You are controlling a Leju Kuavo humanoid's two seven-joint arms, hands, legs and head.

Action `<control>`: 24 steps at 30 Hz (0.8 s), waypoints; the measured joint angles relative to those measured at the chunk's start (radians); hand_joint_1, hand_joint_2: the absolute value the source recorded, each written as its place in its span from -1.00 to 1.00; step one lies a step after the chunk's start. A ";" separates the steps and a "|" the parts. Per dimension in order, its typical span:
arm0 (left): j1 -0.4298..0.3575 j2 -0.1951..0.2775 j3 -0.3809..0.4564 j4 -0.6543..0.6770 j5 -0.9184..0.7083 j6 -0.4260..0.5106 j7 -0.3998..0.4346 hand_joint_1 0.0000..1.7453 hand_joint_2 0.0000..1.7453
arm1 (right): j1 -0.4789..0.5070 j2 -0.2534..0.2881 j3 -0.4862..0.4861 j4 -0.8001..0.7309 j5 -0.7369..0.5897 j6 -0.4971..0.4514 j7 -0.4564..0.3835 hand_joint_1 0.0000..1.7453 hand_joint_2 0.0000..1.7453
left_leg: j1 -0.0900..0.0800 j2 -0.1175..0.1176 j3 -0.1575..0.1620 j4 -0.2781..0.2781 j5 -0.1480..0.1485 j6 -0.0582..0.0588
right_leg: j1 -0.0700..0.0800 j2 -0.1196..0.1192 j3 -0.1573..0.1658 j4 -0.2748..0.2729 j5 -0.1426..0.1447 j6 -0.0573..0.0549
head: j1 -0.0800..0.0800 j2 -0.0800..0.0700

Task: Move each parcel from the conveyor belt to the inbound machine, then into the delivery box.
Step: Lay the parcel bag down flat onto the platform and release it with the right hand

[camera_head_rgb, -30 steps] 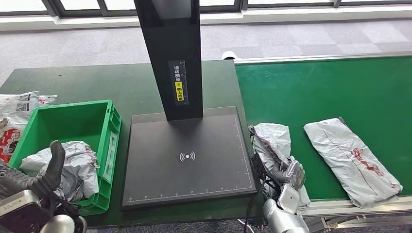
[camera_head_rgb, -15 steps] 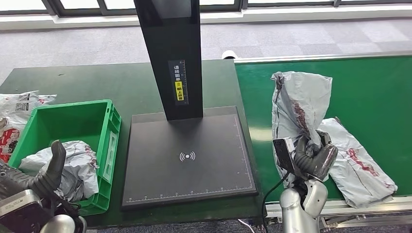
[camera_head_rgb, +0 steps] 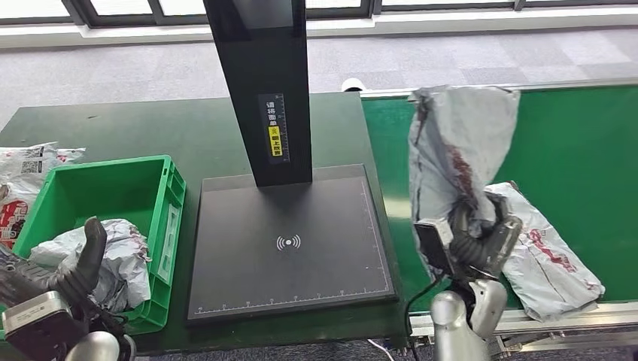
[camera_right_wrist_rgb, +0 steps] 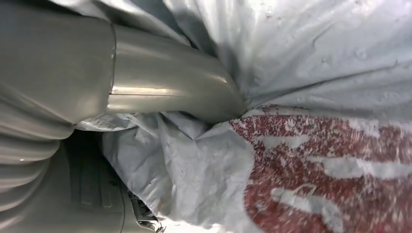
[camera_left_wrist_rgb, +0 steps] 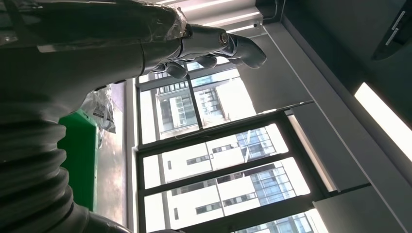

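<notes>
On the green conveyor belt [camera_head_rgb: 579, 135], lower right, the right hand [camera_head_rgb: 481, 244] grips a crumpled grey plastic parcel [camera_head_rgb: 459, 150] aloft, unscanned; another grey mailer parcel [camera_head_rgb: 549, 256] waits; the left hand [camera_head_rgb: 71, 274] holds nothing.

I count four grey parcels in all: one [camera_head_rgb: 459, 150] held upright in my right hand [camera_head_rgb: 481, 244], one [camera_head_rgb: 545, 252] lying flat on the single green conveyor belt [camera_head_rgb: 579, 143], one [camera_head_rgb: 113, 259] inside the one green delivery box [camera_head_rgb: 169, 203], and one [camera_head_rgb: 22, 184] on the table left of that box (partly cut off by the edge). There is one black inbound machine [camera_head_rgb: 290, 248]. Two robot hands are mine, counting the left hand [camera_head_rgb: 71, 274].
</notes>
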 joint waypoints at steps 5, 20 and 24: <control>-0.010 0.001 -0.032 0.024 -0.009 0.000 0.000 -1.00 1.00 | -0.053 0.002 0.253 0.206 0.101 0.024 0.059 1.00 1.00 | 0.001 -0.001 0.007 0.000 0.004 -0.001 | 0.001 0.000 -0.002 0.000 0.003 -0.001 | 0.000 0.000; -0.016 0.002 -0.050 0.050 -0.016 0.000 0.000 -1.00 1.00 | -0.097 0.004 0.473 0.436 0.123 0.036 0.090 1.00 1.00 | 0.001 -0.002 0.006 0.001 0.004 -0.001 | 0.001 -0.001 -0.002 0.000 0.003 -0.001 | 0.000 0.000; -0.016 0.002 -0.051 0.051 -0.016 0.000 0.000 -1.00 1.00 | -0.099 0.004 0.479 0.458 0.132 0.043 0.098 -0.69 1.00 | 0.001 -0.002 0.006 0.000 0.004 -0.001 | 0.001 -0.001 -0.003 0.000 0.003 -0.001 | 0.000 0.000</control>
